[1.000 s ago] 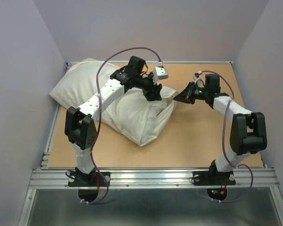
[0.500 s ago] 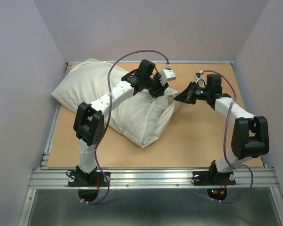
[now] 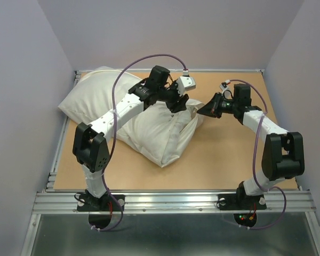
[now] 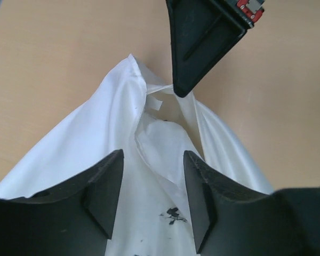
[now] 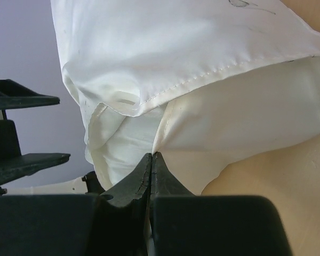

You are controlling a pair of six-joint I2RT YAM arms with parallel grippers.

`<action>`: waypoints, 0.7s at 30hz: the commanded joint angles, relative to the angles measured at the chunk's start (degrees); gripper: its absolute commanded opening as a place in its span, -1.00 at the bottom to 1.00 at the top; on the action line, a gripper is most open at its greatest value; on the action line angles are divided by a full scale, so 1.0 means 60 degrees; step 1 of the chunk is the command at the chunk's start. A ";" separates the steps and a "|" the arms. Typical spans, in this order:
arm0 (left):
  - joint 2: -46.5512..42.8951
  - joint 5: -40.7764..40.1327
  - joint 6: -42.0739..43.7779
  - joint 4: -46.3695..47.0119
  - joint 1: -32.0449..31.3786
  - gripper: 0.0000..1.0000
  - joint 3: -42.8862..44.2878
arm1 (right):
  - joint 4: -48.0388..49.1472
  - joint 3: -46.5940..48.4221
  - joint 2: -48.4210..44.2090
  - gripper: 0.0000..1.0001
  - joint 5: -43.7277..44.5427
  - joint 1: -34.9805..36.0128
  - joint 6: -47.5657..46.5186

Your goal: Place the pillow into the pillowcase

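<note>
Pillowcase lies on the left-centre of the table, its open end facing right. Pillow sits inside it, visible through the opening. Right gripper has its jaws together, pinching the hemmed edge. Left gripper hangs over the opening, jaws apart, fabric below them.

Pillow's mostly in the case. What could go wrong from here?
1. The right tool pinches only a thin bit of the pillowcase hem; a hard push could pull it free.
2. The open left tool could catch pillowcase fabric instead of the pillow and bunch the opening.
</note>
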 commanded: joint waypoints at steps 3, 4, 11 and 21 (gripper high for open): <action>-0.0397 0.0054 -0.0095 -0.0221 -0.0143 0.35 0.0142 | 0.0185 -0.0224 -0.0629 -0.99 -0.0153 -0.0090 -0.0121; -0.0281 -0.0005 -0.0110 -0.0337 -0.0187 0.35 0.0258 | 0.0199 -0.0224 -0.0643 -0.99 -0.0138 -0.0105 -0.0107; 0.0774 -0.1337 -0.0081 -0.0500 -0.0320 0.26 0.0844 | 0.0170 -0.0239 -0.0658 -0.99 -0.0167 -0.0105 -0.0106; 0.1712 -0.2524 0.0126 -0.0925 0.0410 -1.00 0.3012 | 0.0068 -0.0356 -0.0658 -0.99 -0.0123 -0.0105 -0.0194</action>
